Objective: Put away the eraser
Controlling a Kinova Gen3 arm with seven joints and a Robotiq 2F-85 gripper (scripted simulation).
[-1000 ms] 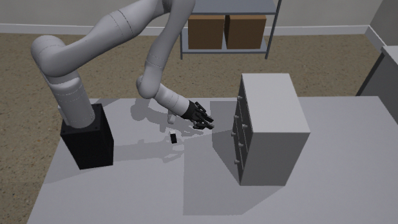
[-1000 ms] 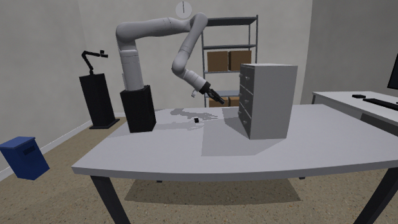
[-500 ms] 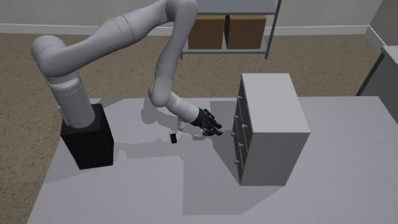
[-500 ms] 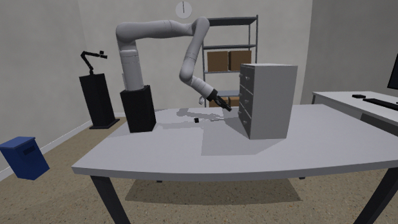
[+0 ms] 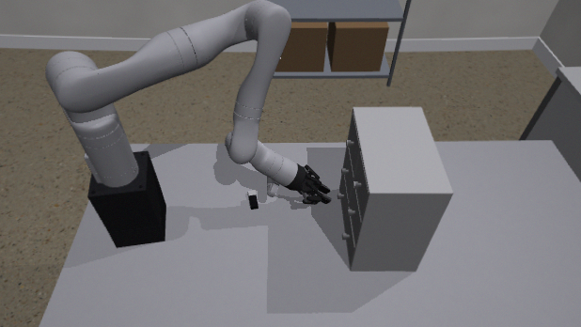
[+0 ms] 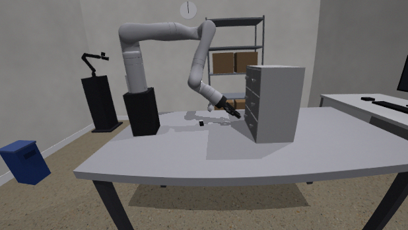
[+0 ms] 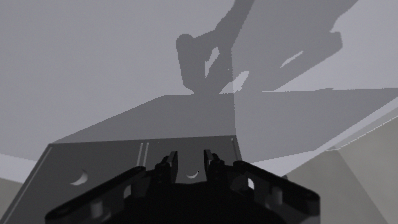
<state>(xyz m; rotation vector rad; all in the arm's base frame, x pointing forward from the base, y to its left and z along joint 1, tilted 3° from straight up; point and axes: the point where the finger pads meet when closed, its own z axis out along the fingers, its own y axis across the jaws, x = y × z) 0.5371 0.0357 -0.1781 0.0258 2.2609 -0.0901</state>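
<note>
gripper (image 5: pixel 327 194) (image 6: pixel 239 115) (image 7: pixel 190 158): stood part-open, empty
knob (image 5: pixel 340 195) (image 6: pixel 245 116) (image 7: pixel 193 174): lay at three o'clock from it in the top view; an off-centre approach could have shoved the chest (image 5: pixel 400 230) (image 6: pixel 280 106) (image 7: pixel 100 160)
eraser (image 5: pixel 253 201) (image 6: pixel 201 123): lay on the table (image 5: pixel 211 277) (image 6: pixel 171 165) (image 7: pixel 90 60), nine o'clock

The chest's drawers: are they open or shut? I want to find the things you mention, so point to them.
Shut, as far as these views show. On the chest (image 5: pixel 397 150) (image 6: pixel 280 106) (image 7: pixel 110 160), the drawer fronts lie level with one another, only their knobs sticking out.
</note>
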